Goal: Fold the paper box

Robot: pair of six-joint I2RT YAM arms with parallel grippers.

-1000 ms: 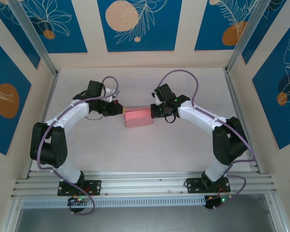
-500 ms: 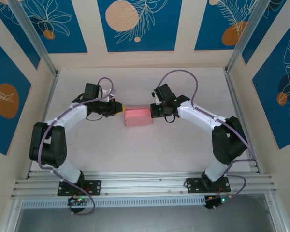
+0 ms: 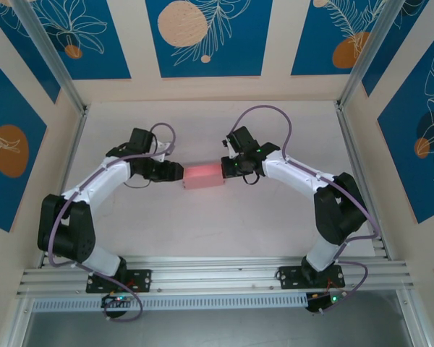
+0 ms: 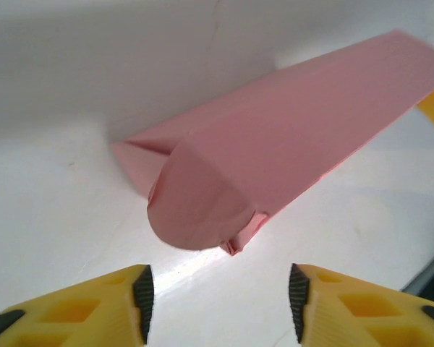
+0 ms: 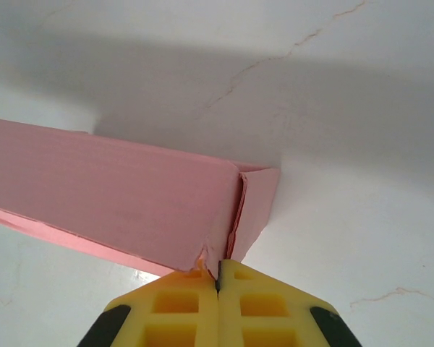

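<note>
We judge the pale pink paper box (image 3: 204, 176) light and crushable, best held by folded edges; right gripper (image 5: 218, 280) clenched on its end seam; left gripper (image 4: 218, 300) released.

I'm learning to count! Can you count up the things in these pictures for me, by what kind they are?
Pink paper box: 1
Robot arms: 2 (left arm, right arm)
Yellow tools: 2 (left tool, right tool)
Total: 5
</note>
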